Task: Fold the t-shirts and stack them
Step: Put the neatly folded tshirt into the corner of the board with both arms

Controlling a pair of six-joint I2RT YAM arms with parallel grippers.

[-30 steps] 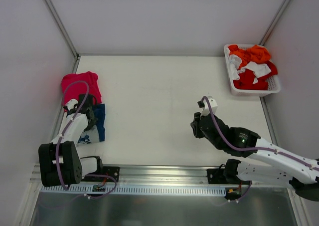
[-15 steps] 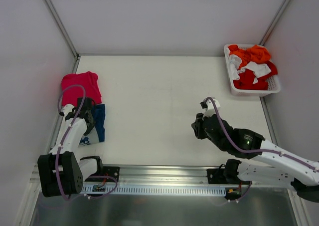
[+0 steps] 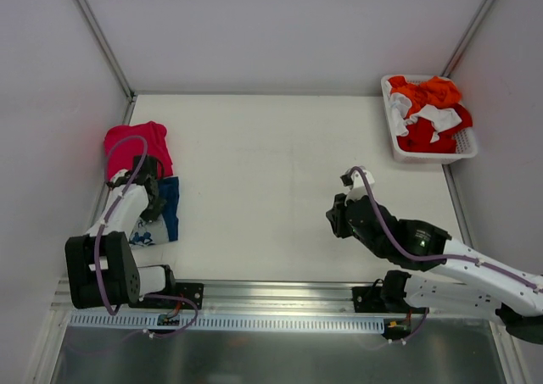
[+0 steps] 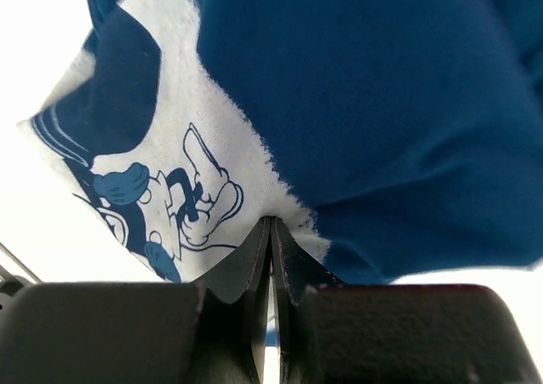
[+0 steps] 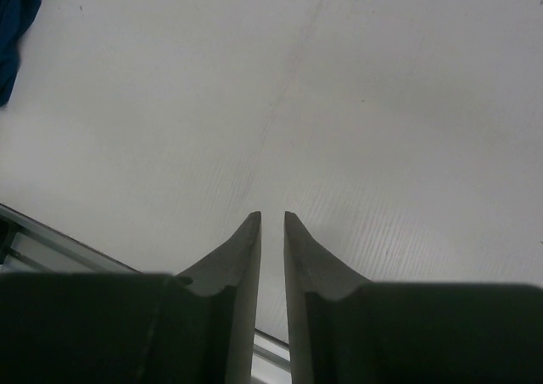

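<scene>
Left jaws are pressed shut, tips against the dark navy blue cloth t-shirt point(image 4: 382, 104); right jaws stand slightly apart, empty, above the bare white bench point(image 5: 382, 104).

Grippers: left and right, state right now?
Left gripper: shut, tips at the printed edge of the navy t-shirt; cannot tell if cloth is pinched.
Right gripper: slightly open, empty, above the table.

Left gripper point(image 4: 270, 225) is closed tight; right gripper point(image 5: 271, 217) stands slightly parted.
</scene>
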